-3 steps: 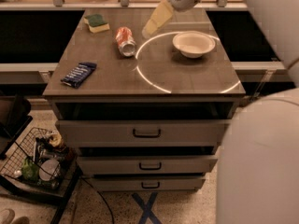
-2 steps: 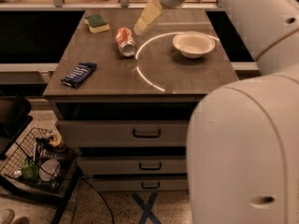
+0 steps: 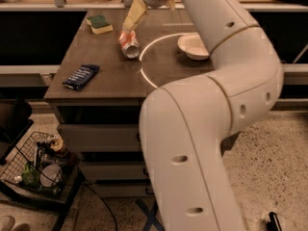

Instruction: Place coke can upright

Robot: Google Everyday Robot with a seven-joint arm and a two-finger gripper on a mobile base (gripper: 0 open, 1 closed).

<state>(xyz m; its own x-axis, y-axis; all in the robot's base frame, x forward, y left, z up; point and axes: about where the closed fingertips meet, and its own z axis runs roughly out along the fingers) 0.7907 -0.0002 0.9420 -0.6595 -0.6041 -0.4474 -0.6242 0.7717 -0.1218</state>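
The coke can [image 3: 129,44] lies on its side on the brown table [image 3: 110,81], toward the back, with its silver end facing the front. My gripper [image 3: 150,17] hangs just above and behind the can, open. One yellowish finger [image 3: 134,14] points down at the can's far end and the other shows only as a small tip to the right. The big white arm fills the right side of the view and hides part of the table.
A white bowl [image 3: 193,46] sits right of the can. A yellow-green sponge [image 3: 99,24] lies at the back left and a dark blue snack packet [image 3: 81,76] near the front left edge. Drawers sit below the top; a wire basket [image 3: 41,165] stands on a black-framed stand at left.
My gripper has swung left and down from above the bowl's side to just over the can. The arm now covers much more of the view. The can has not moved.
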